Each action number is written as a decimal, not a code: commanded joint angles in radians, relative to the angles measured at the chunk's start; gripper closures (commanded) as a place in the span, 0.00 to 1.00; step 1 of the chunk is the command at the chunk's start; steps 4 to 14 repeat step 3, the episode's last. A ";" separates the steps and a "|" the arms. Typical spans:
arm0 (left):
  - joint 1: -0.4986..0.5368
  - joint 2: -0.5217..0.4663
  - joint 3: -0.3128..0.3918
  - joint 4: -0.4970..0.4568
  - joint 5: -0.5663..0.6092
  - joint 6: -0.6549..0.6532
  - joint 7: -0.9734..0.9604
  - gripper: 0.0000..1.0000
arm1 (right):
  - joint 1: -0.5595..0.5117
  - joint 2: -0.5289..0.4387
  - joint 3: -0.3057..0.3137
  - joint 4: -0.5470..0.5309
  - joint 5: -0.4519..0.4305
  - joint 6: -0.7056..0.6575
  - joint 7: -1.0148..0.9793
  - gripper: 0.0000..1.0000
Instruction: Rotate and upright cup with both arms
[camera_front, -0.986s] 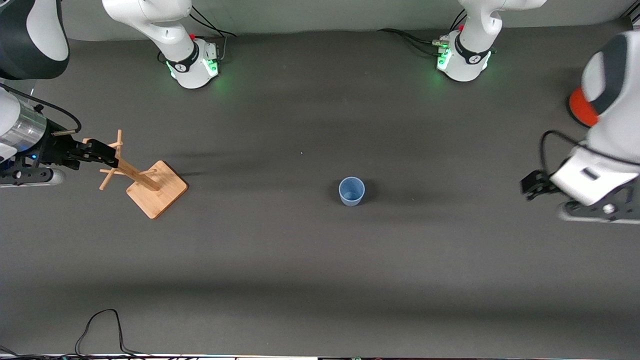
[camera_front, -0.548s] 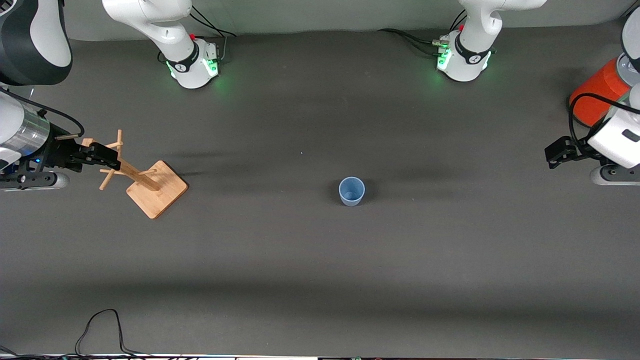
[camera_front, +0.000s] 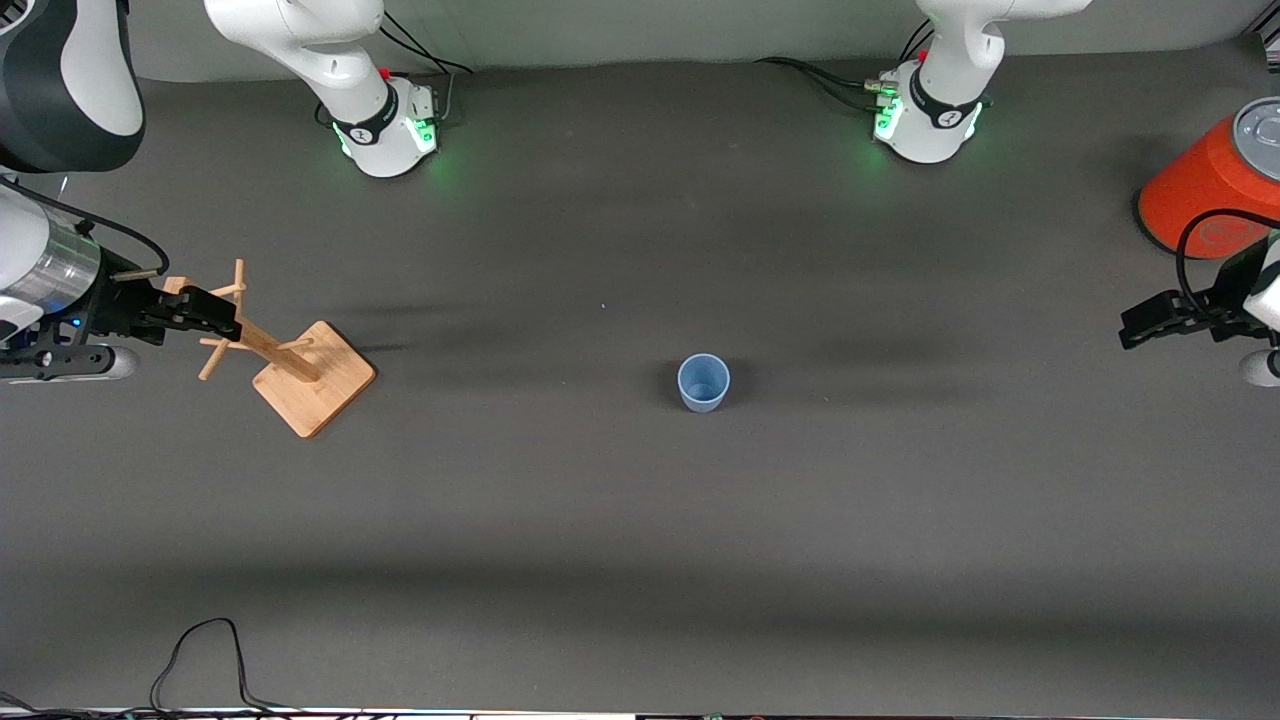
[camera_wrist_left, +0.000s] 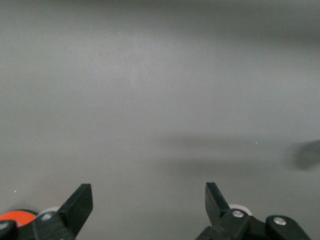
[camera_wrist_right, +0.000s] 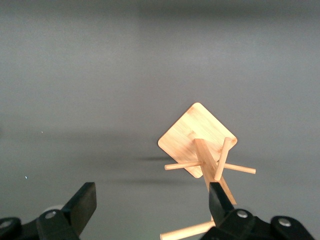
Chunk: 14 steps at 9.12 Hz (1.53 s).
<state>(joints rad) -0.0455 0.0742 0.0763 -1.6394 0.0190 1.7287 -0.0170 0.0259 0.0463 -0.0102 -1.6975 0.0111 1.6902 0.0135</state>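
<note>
The pale blue cup (camera_front: 703, 382) stands upright with its mouth up in the middle of the table, and no gripper touches it. My left gripper (camera_front: 1137, 327) is open and empty in the air at the left arm's end of the table, well apart from the cup. In the left wrist view it (camera_wrist_left: 148, 199) shows only bare table between its fingers. My right gripper (camera_front: 222, 318) is open and empty over the top of the wooden rack, at the right arm's end. In the right wrist view it (camera_wrist_right: 152, 200) has one fingertip (camera_wrist_right: 220, 200) close beside the rack's post.
A wooden peg rack (camera_front: 300, 372) on a square base stands toward the right arm's end; it also shows in the right wrist view (camera_wrist_right: 197, 135). A large orange can (camera_front: 1205, 190) stands at the left arm's end, seen also in the left wrist view (camera_wrist_left: 12, 218). A black cable (camera_front: 200, 650) lies at the table's front edge.
My left arm has swung away from the cup toward its own end of the table, uncovering the orange can. My right gripper has hardly moved. The cup has not moved.
</note>
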 joint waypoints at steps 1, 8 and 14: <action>-0.013 -0.085 -0.023 -0.086 0.025 0.041 -0.003 0.00 | 0.005 0.017 -0.007 0.024 -0.010 0.000 -0.012 0.00; -0.014 -0.105 -0.021 -0.102 0.025 0.037 -0.003 0.00 | 0.005 0.023 -0.007 0.024 -0.010 0.000 -0.012 0.00; -0.014 -0.105 -0.021 -0.102 0.025 0.037 -0.003 0.00 | 0.005 0.023 -0.007 0.024 -0.010 0.000 -0.012 0.00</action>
